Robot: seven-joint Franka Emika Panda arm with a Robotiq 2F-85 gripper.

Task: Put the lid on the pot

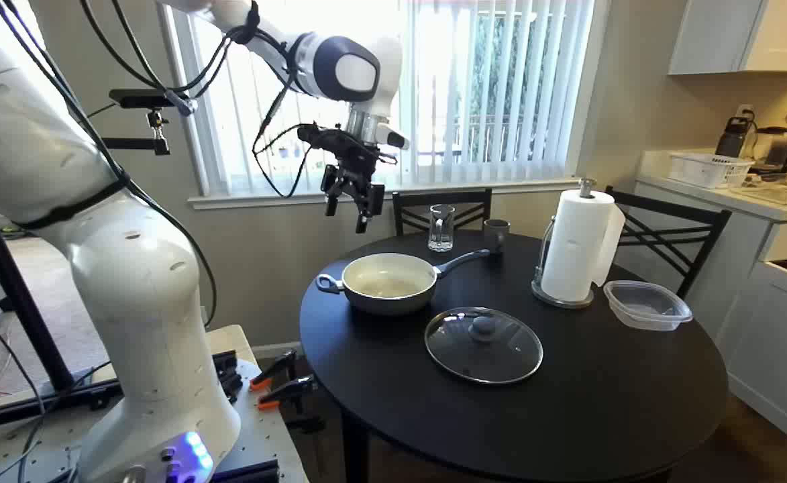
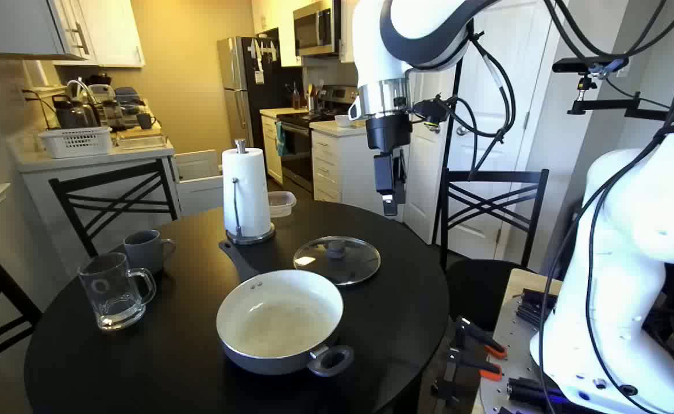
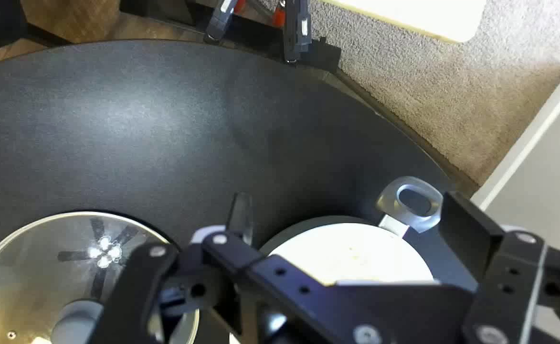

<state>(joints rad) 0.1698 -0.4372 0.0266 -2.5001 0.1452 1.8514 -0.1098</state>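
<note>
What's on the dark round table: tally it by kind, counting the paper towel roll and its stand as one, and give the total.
Cream-lined pot: 1
Glass lid: 1
Clear glass mug and grey mug: 2 mugs
Paper towel roll: 1
Clear plastic container: 1
Total: 6

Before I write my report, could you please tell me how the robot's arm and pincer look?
The arm is white and rounded, with a dark joint cover, black cables strapped along it and blue lights low down. The pincer is black with blocky fingers.
</note>
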